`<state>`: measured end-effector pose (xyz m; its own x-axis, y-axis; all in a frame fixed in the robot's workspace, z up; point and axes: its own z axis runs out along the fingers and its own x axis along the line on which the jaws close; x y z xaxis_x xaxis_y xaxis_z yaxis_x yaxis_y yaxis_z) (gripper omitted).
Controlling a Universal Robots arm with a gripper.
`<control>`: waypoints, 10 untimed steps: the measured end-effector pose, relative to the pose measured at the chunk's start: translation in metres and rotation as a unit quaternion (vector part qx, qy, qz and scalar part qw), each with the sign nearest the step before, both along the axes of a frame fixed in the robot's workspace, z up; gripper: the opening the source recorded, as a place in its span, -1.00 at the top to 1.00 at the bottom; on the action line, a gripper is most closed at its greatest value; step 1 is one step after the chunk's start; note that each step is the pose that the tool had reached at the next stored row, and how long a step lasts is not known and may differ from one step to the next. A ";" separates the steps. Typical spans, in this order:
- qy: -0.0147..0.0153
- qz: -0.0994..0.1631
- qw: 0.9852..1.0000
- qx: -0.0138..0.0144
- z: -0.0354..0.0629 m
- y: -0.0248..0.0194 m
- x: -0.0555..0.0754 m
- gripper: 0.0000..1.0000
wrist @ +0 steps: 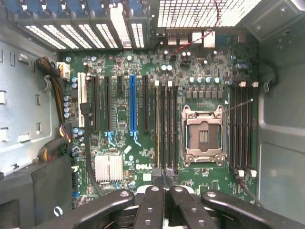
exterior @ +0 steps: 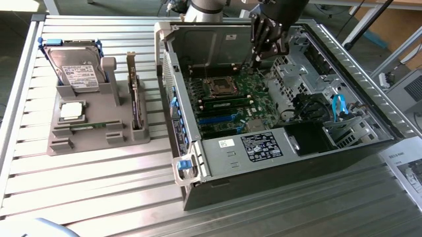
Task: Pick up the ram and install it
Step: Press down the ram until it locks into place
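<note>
Slatted metal worktop (exterior: 99,187) is carrying an open computer case (exterior: 277,185), where the shut, seemingly empty pincer (exterior: 269,52) is hovering at upper centre while the ram (exterior: 228,103) is apparently sitting slotted just below the processor socket (exterior: 221,88), suggesting installation is nearing completion

An open computer case (exterior: 277,183) lies on the slatted metal desk (exterior: 99,192), exposing its green motherboard (wrist: 143,64), a metal-framed processor socket (wrist: 205,136) and one blue expansion slot (wrist: 132,102). At the exterior view's left, a grey holder (exterior: 86,144) carries a silver hard drive (exterior: 72,66) with blue rails and an upright card (exterior: 135,98); a printed sheet (exterior: 403,173) lies at the right
</note>
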<state>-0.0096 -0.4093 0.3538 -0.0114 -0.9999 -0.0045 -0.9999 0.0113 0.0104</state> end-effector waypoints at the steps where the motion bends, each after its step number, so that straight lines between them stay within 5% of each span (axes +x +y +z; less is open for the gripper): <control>1: 0.000 0.000 1.000 0.000 0.0000 0.0000 0.002 0.80; 10: 0.000 0.000 1.000 0.000 0.0000 0.0001 0.019 0.80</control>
